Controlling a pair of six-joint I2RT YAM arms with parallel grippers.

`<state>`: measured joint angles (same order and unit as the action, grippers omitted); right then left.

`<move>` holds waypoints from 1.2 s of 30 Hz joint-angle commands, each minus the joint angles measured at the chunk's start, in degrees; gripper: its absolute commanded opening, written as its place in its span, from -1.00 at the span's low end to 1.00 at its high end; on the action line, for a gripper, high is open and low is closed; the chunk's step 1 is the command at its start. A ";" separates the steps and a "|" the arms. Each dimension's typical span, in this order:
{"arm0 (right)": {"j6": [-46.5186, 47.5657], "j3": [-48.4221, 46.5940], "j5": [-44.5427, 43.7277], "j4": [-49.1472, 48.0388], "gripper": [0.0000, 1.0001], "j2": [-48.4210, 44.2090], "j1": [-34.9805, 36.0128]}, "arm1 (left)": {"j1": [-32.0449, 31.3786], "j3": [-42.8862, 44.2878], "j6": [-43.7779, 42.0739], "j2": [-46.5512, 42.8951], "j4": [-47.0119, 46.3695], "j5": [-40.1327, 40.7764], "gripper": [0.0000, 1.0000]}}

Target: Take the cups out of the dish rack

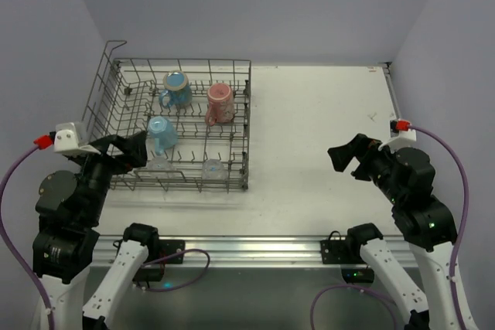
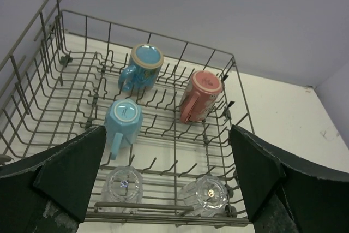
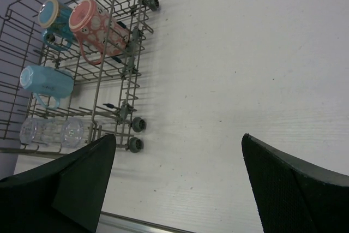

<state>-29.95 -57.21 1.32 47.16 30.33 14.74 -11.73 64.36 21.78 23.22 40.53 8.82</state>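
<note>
The grey wire dish rack [image 1: 186, 61] stands at the table's left. It holds several upside-down cups. At the back are a blue handled mug [image 1: 176, 89] and a pink mug [image 1: 220, 103]. A light blue cup [image 1: 161, 134] is in the middle. Two clear glasses [image 1: 158, 161] [image 1: 213, 168] stand along the near wall. My left gripper [image 1: 128, 152] is open and empty at the rack's near left corner, above the near wall. In its wrist view [image 2: 168, 135] the glasses [image 2: 122, 186] [image 2: 207, 195] lie just below. My right gripper [image 1: 349, 156] is open and empty over bare table.
The rack's taller looped side [image 1: 108, 48] rises at its back left. Its small wheels [image 3: 136, 124] show at the near right corner. White table [image 1: 325, 113] spreads right of the rack. Grey walls close the back and sides.
</note>
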 commanded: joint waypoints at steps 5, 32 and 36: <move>2.00 -2.82 -1.59 1.36 0.98 1.75 0.20 | -0.31 5.15 -5.34 16.81 7.01 -5.64 0.96; 1.92 -0.80 -2.99 1.89 0.98 4.57 0.20 | -20.61 12.55 -6.31 51.92 12.55 -9.17 0.73; 1.83 -0.01 -2.73 1.89 0.98 4.04 0.20 | -24.65 10.97 -5.00 53.15 12.73 -5.92 0.73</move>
<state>-28.60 -57.69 -0.82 49.80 34.85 14.74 -33.82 76.07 16.53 76.05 51.81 0.16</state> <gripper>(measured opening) 0.990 0.863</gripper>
